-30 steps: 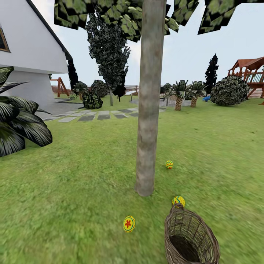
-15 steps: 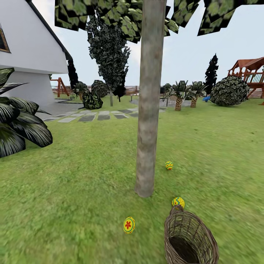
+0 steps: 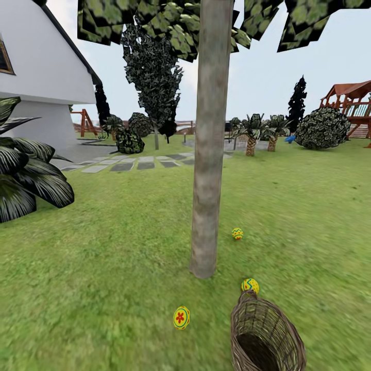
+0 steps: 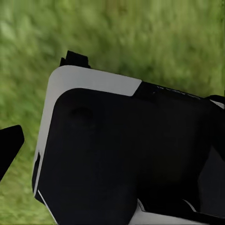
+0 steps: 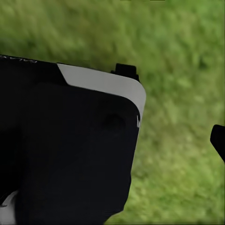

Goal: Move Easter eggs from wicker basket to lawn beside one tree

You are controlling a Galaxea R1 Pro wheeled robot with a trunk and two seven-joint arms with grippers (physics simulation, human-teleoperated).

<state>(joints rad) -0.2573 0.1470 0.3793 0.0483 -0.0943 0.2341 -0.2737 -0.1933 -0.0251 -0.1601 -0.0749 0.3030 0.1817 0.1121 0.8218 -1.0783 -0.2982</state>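
Nothing moved | wicker basket (image 3: 265,335) empty | 3 Easter eggs (image 3: 181,317) out | pincers' state unclear

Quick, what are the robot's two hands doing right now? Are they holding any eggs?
Left gripper: cannot be told; its wrist view shows dark robot body over grass.
Right gripper: cannot be told, same there.

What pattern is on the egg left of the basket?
The egg is yellow with a red flower inside a dark ring; the head view shows it best.
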